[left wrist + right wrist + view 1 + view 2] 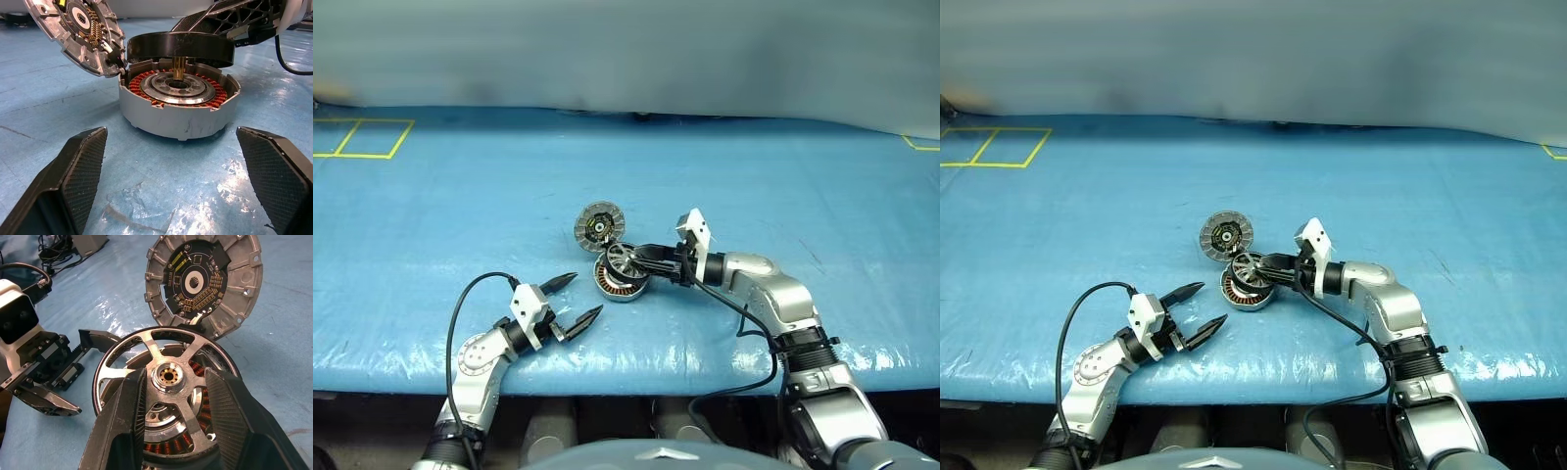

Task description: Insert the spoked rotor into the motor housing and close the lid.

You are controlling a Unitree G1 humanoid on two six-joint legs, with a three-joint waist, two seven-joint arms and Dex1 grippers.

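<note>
A: Right hand (pixel 168 431)?
B: Clamped on the black spoked rotor (pixel 168 377), held just above the silver-grey, copper-wound motor housing (pixel 178 105) on the blue worktop (pixel 431 215).
A: Left hand (pixel 579 297)?
B: Fully spread, empty, near the housing. Segmented grey lid (pixel 598 227) stands open.

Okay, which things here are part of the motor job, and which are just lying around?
Part of the job:
- spoked rotor, held in the right gripper
- motor housing
- lid, hinged open
- left gripper, open, waiting

Lying about:
- yellow tape marks
- blue table cover
</note>
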